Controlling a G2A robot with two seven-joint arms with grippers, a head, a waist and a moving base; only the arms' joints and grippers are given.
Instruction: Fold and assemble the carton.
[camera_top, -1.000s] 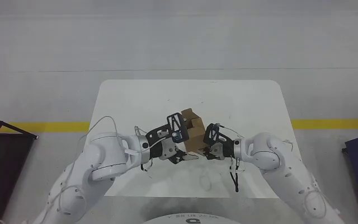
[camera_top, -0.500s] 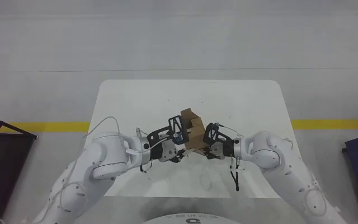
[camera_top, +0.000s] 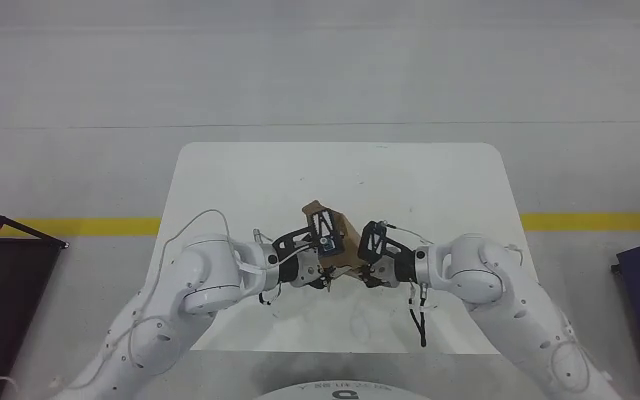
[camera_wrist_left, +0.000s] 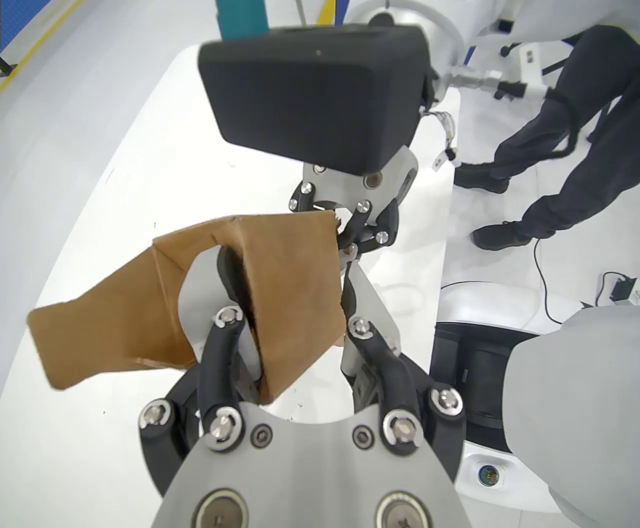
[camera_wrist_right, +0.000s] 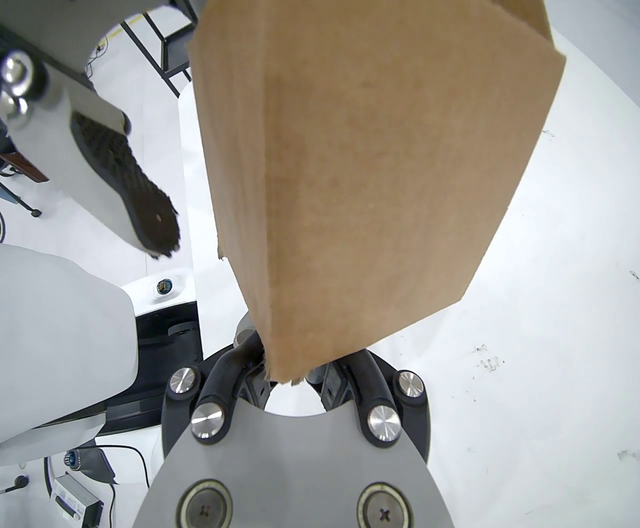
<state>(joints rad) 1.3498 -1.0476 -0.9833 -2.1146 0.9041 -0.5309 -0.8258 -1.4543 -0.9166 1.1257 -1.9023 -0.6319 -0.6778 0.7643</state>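
Left tool (camera_wrist_left: 287, 295) is open around the carton and right tool (camera_wrist_right: 300, 365) is clamped on it, over the middle of the bench (camera_top: 430, 180).
I'd hold the right-hand corner grip firm and ease the loose flap (camera_wrist_left: 100, 320) in along its crease, slowly. The carton's far end is hidden from me, and so is how deep the right pads bite.
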